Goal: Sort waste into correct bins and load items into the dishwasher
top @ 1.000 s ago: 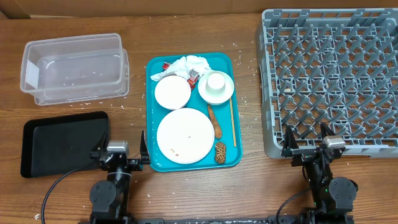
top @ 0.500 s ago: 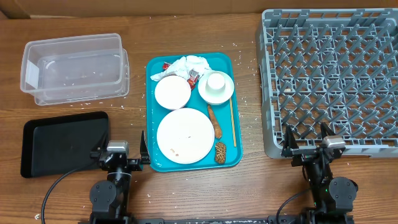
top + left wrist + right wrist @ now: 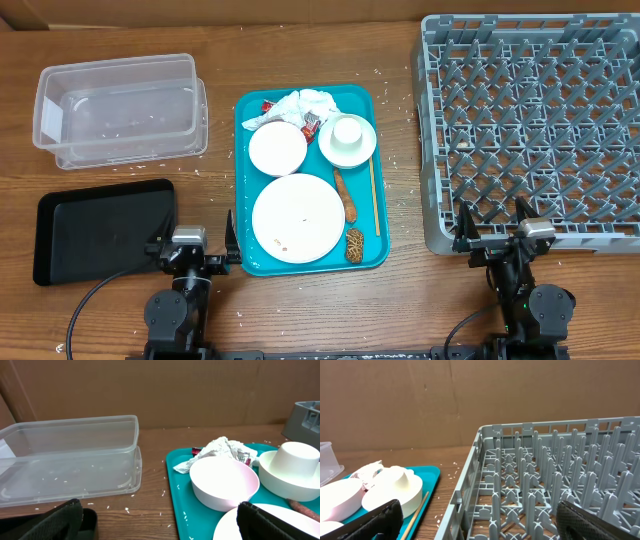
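On the teal tray lie a crumpled white napkin, red-and-white wrappers, a large white plate, a small bowl, an upturned cup in a small bowl, a long brown scrap, a lumpy scrap and a wooden stick. The clear tub stands at back left, the black tray below it, the grey rack at right. My left gripper is open and empty at the tray's front left corner. My right gripper is open and empty at the rack's front edge.
White rice grains lie scattered on the wooden table between the tub and the teal tray, and more between the tray and the rack. A brown cardboard wall stands behind the table.
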{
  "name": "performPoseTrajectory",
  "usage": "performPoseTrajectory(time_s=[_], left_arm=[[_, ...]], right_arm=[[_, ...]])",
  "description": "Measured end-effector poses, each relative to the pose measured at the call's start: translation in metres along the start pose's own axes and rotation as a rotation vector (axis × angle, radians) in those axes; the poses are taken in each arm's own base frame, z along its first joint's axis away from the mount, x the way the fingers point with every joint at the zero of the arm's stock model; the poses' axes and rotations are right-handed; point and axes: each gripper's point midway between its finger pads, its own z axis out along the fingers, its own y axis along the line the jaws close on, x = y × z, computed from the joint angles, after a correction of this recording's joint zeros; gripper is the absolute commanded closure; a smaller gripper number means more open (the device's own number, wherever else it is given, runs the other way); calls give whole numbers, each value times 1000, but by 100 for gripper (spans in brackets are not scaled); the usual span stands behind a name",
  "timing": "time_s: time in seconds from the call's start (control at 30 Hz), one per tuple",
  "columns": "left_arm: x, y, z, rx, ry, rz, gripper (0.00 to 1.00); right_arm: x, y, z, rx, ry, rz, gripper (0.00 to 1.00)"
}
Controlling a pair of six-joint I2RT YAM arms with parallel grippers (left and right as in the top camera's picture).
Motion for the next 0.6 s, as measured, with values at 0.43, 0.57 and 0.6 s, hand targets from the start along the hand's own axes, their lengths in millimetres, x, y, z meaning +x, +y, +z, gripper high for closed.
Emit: performPoseTrajectory(time_s=[0.43,0.57,0.6], left_arm=[[-47,-58,-15,367,-157,-201,0],[-83,-78,-35,521,-295,-201,0],[-83,-80,-36,533,-295,-205,0]], right_arm=[[0,0,0,0,0,0,0],[0,0,0,0,0,0,0],[0,0,0,0,0,0,0]])
